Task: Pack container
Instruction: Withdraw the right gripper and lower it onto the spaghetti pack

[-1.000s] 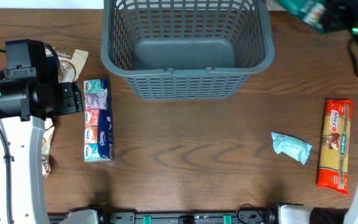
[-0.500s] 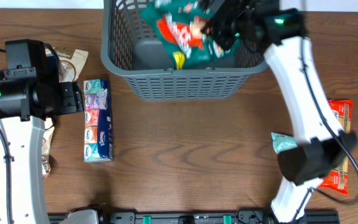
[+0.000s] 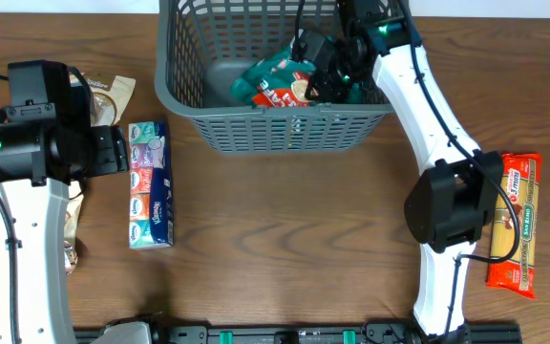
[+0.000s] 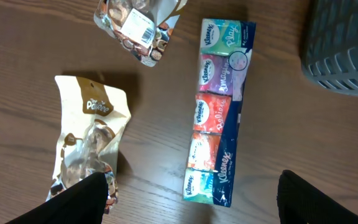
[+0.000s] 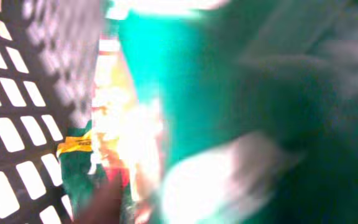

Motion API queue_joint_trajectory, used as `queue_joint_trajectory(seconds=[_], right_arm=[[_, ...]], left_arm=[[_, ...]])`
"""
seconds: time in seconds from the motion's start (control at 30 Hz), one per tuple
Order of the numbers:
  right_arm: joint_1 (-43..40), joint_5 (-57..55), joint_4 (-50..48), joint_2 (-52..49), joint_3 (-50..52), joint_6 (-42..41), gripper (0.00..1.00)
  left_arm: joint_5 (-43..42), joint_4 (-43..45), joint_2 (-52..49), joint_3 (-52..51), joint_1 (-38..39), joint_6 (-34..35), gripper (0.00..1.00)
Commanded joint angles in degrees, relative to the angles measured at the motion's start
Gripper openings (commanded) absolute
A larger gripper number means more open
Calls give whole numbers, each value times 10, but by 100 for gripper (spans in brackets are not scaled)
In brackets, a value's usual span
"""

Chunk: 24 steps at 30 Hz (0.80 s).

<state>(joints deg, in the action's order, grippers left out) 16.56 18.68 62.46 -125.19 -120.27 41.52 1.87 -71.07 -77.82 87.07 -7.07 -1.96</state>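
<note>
The container (image 3: 256, 129), a large dark grey lattice basket, stands at the back centre; its corner shows in the left wrist view (image 4: 347, 50). My right gripper (image 3: 327, 69) reaches down inside it and is opening to let go of a green and red snack bag (image 3: 273, 82), which rests low in the basket. The right wrist view is blurred and filled by that green bag (image 5: 216, 93), with the basket's lattice wall (image 5: 17, 124) on the left. My left gripper (image 4: 191, 199) is open and empty, above the table beside a Kleenex tissue multipack (image 4: 219, 106).
The tissue multipack (image 3: 150, 196) lies at the left. Two beige snack pouches (image 4: 89, 143) (image 4: 138, 25) lie left of it. An orange pasta packet (image 3: 515, 220) lies at the right edge. The right arm crosses the table's right half.
My right arm swung in from the back right with the green bag, carried it over the basket and lowered it inside. The left arm has not moved.
</note>
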Motion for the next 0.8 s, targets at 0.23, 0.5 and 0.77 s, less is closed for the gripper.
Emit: queue_joint_trajectory(seconds=[0.23, 0.5, 0.77], right_arm=[[-1, -2, -16, 207, -21, -75, 82], [-101, -159, 59, 342, -21, -381, 99], [-299, -174, 256, 396, -21, -464, 99]], left_arm=[[0, 0, 0, 2, -2, -7, 77], [0, 0, 0, 2, -2, -1, 77], [0, 0, 0, 2, -2, 5, 77]])
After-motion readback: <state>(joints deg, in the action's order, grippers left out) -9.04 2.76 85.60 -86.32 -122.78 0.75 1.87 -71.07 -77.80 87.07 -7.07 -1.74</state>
